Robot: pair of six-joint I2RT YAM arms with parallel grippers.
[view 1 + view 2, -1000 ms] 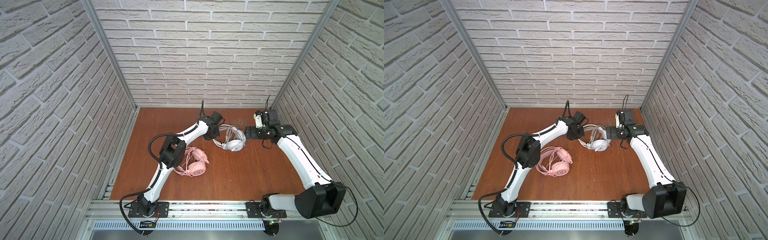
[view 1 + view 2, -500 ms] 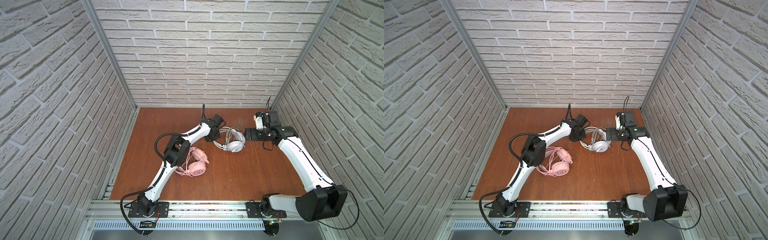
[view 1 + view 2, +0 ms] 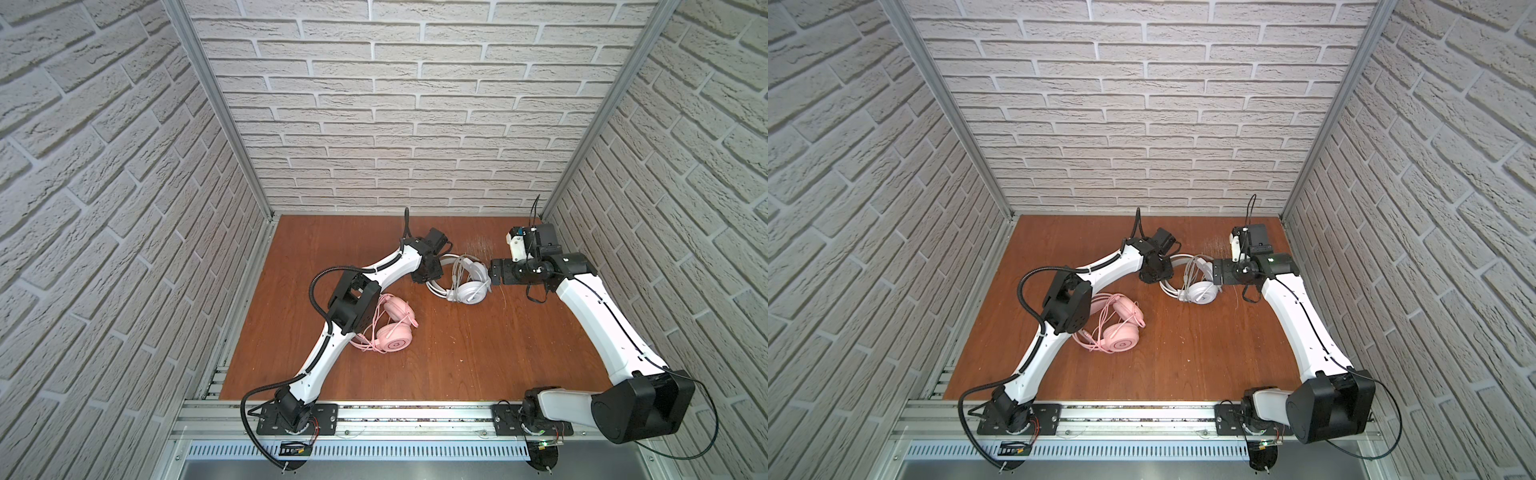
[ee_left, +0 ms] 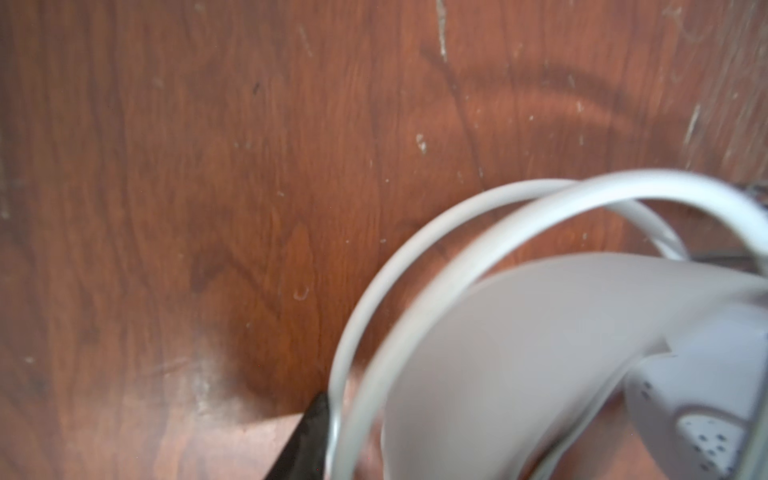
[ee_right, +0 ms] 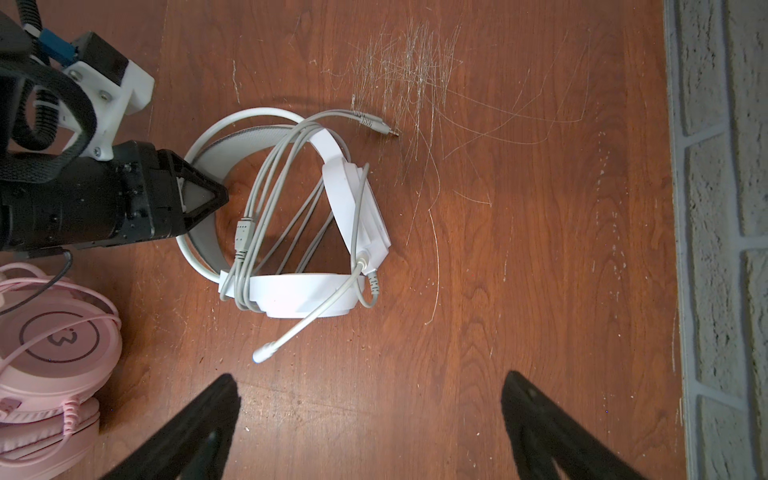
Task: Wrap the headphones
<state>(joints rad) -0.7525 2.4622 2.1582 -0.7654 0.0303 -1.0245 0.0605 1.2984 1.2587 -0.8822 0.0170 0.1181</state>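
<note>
The white headphones (image 3: 465,284) (image 3: 1198,291) lie at the middle back of the wooden floor, with their grey cord looped round band and cups (image 5: 299,232). Their two plugs (image 5: 380,126) and mic boom (image 5: 291,332) rest on the wood. My left gripper (image 3: 430,274) (image 5: 218,197) is at the headband, open a little. One black finger (image 4: 311,436) shows beside the band's white wires (image 4: 415,266); the other finger is hidden. My right gripper (image 5: 370,399) (image 3: 494,272) stands open over bare wood beside the cups. The pink headphones (image 3: 390,332) (image 5: 54,345) lie by the left elbow.
The brick back wall (image 3: 415,145) and the right wall (image 5: 723,208) are close to the right arm. A scratched patch of wood (image 5: 415,75) lies just past the plugs. The metal rail (image 3: 415,411) with both arm bases runs along the front edge.
My left gripper, shut on the white headband a second ago, has now opened partway. Its elbow has swung slightly right. The right arm has hardly moved.
</note>
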